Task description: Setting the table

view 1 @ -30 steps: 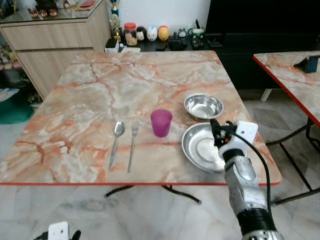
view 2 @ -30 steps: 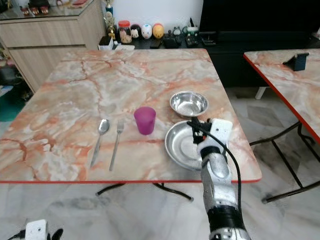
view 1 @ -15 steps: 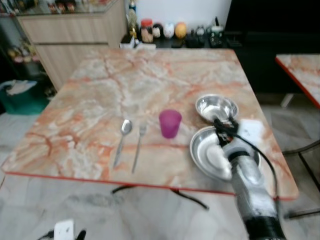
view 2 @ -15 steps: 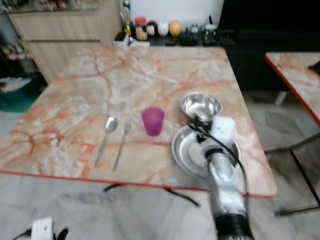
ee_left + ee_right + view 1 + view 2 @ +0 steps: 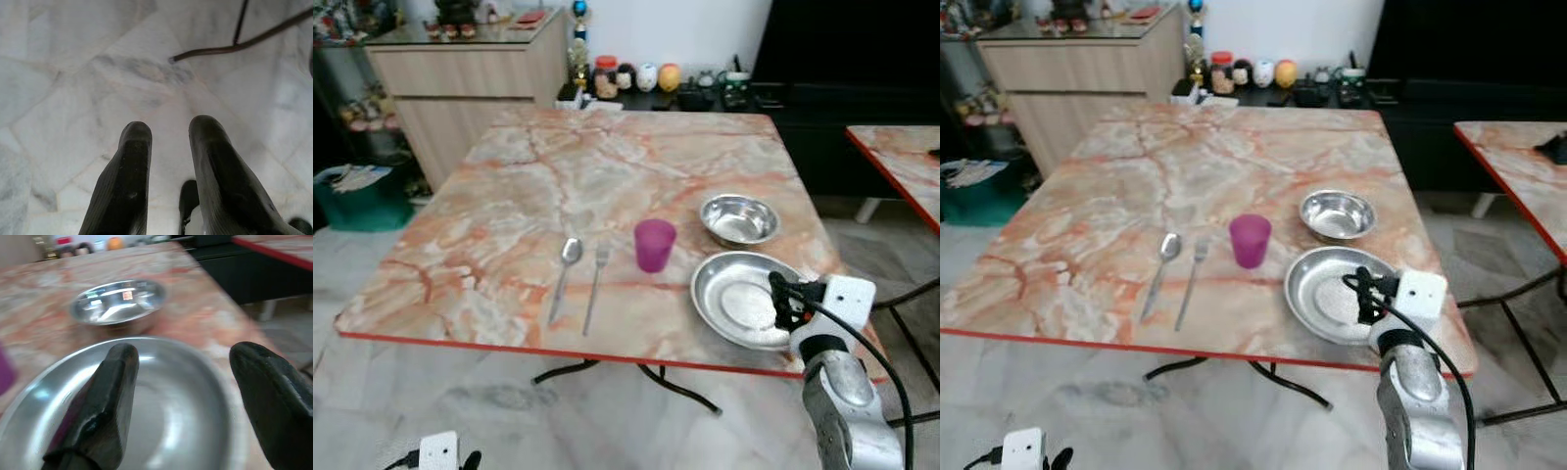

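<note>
Pulled back, your right gripper point(image 5: 181, 396) (fingers apart) now hangs over the round steel plate's point(image 5: 736, 302) near rim on the marbled counter point(image 5: 509, 225); left gripper point(image 5: 168, 166) parted above the floor.

Table point(image 5: 509, 196): in front of robot; cabinet point(image 5: 460, 88) behind it at far left, low shelf w/ small items point(image 5: 646, 83) along far edge.
Spoon point(image 5: 564, 274): on table, near front edge, left of fork.
Fork point(image 5: 596, 284): just beside spoon, parallel.
Cup point(image 5: 654, 245): right of fork, upright.
Plate point(image 5: 729, 299): right of cup, near front-right corner.
Bowl point(image 5: 737, 218): just behind plate.
Right gripper point(image 5: 781, 302): over plate's right rim.
Second table point(image 5: 901, 166): far right, well apart.
</note>
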### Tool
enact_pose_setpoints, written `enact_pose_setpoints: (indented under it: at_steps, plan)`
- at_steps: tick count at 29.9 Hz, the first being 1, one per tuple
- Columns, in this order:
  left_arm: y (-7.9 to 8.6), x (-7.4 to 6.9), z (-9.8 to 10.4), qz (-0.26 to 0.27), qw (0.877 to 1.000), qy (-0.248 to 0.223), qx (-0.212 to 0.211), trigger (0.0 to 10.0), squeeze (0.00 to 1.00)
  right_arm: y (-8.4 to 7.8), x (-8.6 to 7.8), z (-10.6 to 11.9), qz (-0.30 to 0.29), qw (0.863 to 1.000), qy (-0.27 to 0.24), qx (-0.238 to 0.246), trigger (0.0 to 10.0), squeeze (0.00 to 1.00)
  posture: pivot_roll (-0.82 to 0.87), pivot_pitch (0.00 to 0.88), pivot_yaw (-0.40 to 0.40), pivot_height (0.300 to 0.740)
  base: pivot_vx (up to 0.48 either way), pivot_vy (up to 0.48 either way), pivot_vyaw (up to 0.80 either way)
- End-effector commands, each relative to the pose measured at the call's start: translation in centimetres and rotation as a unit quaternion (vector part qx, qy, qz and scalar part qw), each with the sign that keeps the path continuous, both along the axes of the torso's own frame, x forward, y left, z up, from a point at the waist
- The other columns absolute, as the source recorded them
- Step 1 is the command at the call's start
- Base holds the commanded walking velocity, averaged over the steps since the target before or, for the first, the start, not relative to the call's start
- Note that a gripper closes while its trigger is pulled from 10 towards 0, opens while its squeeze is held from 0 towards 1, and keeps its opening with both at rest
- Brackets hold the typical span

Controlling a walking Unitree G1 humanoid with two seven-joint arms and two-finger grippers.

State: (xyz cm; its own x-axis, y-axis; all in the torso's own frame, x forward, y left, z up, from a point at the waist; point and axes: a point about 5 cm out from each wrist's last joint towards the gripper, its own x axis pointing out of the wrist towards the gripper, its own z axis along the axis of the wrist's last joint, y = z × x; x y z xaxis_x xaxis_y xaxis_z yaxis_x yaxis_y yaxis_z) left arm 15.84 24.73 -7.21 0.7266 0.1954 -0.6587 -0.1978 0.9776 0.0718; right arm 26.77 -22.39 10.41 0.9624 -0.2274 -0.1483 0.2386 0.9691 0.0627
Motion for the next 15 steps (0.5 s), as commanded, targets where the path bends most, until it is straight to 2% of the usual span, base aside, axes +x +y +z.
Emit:
enact_pose_setpoints:
  at_steps: [1,2,4,6,9,11,15]
  plan:
    - [-0.3,0.0,-0.2,-0.01,1.0,0.01,-0.003,10.0,0.0,-0.6,0.2,0.8,-0.012,1.0,-0.002,0.002,10.0,0.48,-0.05,0.0,0.011,0.732,0.0,0.0,0.0]
    - [-0.3,0.0,-0.2,-0.01,1.0,0.01,-0.003,10.0,0.0,-0.6,0.2,0.8,-0.012,1.0,-0.002,0.002,10.0,0.48,-0.05,0.0,0.011,0.732,0.0,0.0,0.0]
    - [-0.3,0.2,-0.1,-0.006,1.0,0.006,-0.004,10.0,0.0,-0.8,0.3,1.1,-0.013,1.0,0.002,0.002,10.0,0.0,-0.05,0.0,0.007,0.732,0.0,0.0,0.0]
    - [-0.5,0.3,-0.1,-0.006,1.0,0.004,-0.005,10.0,0.0,-1.9,0.9,1.3,-0.027,1.0,0.003,0.014,10.0,0.0,-0.05,0.0,0.003,0.732,0.0,0.0,0.0]
    - [-0.7,0.2,-0.2,-0.007,1.0,0.005,-0.006,10.0,0.0,-2.6,1.3,1.3,-0.045,0.998,0.005,0.037,10.0,0.0,-0.05,0.0,0.004,0.732,0.0,0.0,0.0]
    - [-0.9,0.0,-0.3,-0.01,1.0,0.009,-0.007,10.0,0.0,-2.8,1.8,1.3,-0.044,0.997,0.006,0.068,10.0,0.0,-0.04,0.0,0.003,0.732,0.0,0.0,0.0]
    - [-1.1,0.0,-0.4,-0.027,1.0,0.013,-0.006,10.0,0.0,-2.3,3.2,0.4,-0.028,0.996,0.031,0.084,10.0,0.0,-0.03,0.0,-0.001,0.732,0.0,0.0,0.0]
